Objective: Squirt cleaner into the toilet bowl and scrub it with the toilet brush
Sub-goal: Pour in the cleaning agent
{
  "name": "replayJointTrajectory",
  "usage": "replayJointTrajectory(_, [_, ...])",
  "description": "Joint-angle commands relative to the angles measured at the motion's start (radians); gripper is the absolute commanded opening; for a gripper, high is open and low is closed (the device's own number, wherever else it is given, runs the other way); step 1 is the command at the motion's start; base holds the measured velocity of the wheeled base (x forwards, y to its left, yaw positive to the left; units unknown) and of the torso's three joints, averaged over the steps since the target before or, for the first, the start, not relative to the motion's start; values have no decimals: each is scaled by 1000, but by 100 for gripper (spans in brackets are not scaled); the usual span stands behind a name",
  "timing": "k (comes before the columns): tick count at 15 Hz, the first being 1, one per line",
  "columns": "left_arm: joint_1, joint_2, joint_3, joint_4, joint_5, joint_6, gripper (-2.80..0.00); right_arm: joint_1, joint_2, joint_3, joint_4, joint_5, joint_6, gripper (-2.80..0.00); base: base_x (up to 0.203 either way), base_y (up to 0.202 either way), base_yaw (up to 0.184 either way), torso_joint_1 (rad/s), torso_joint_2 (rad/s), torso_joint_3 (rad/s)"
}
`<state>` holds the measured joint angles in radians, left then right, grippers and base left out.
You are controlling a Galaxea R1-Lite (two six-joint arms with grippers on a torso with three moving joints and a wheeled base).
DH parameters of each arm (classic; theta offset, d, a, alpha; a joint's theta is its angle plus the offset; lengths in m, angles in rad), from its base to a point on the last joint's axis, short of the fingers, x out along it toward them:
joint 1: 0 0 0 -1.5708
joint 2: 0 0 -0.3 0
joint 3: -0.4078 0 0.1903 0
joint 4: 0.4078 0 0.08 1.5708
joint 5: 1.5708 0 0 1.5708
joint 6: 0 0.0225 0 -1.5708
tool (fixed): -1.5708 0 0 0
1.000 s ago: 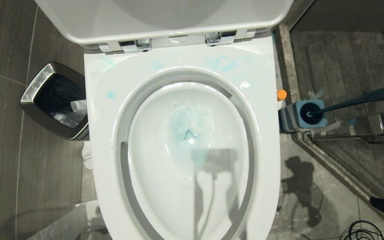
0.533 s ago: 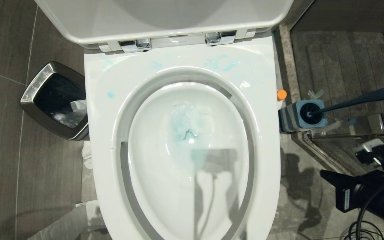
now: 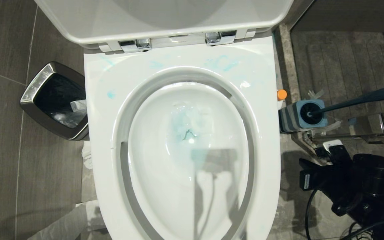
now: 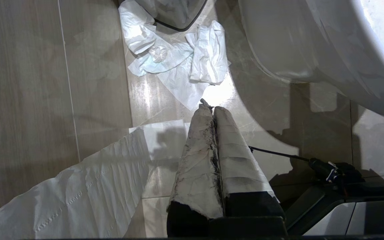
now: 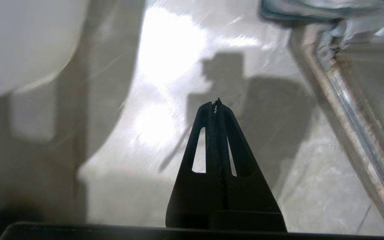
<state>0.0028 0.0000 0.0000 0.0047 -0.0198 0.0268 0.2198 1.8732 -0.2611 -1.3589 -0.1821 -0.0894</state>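
Note:
The white toilet bowl (image 3: 102, 110) fills the head view, lid up, with pale blue smears on its rim and in the basin. To its right, on the floor, only the orange cap of the cleaner (image 3: 281, 94) shows past the rim. Just beyond it the toilet brush (image 3: 362, 99) stands in its grey-blue holder (image 3: 302, 115), handle leaning right. My right arm (image 3: 345, 180) hangs low to the right of the bowl, nearer than the holder. The right gripper (image 5: 216, 101) is shut and empty over the floor. My left gripper (image 4: 210, 107), wrapped in white tape, is shut and empty beside the bowl's base (image 4: 295, 50).
A steel-rimmed waste bin (image 3: 55, 100) stands left of the bowl. Crumpled tissue (image 4: 178, 60) and a paper sheet (image 4: 78, 196) lie on the floor there. A glass shower door with a metal rail (image 3: 352, 135) runs along the right, and a black cable (image 3: 308, 213) loops by the arm.
My right arm has swung into the head view from the lower right corner, down and leftward toward the bowl's right side. Everything else is as before.

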Motion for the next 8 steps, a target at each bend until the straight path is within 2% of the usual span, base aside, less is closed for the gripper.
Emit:
replayJointTrajectory(1, [0,2,0,0,0,0,-280,0,118,-25,-96,-4,-1,-280,0,0,0,0,0,0])
replayJointTrajectory(8, [0,2,0,0,0,1,-280,3,144,-60,-111,9,-10,-280,0,0,0,0,0,0])
